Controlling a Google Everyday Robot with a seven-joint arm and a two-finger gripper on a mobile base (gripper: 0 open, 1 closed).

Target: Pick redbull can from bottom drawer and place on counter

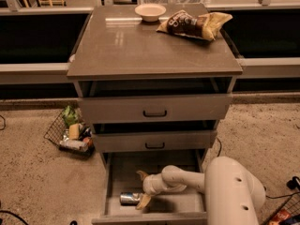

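The redbull can (128,198), silvery with bluish patches, lies on its side on the grey floor of the open bottom drawer (183,206), near its front left. My gripper (142,188) is down inside this drawer, just right of the can. It is open, with one tan finger (141,174) behind the can and the other (143,201) touching the can's right end. The white arm (187,178) reaches in from the lower right. The counter (140,50) is the glossy grey-brown top of the cabinet.
A brown-and-yellow chip bag (194,24) and a small white bowl (150,11) sit at the back of the counter. The two upper drawers (154,108) stand slightly open above my arm. A wire basket of items (70,134) lies on the floor at the left.
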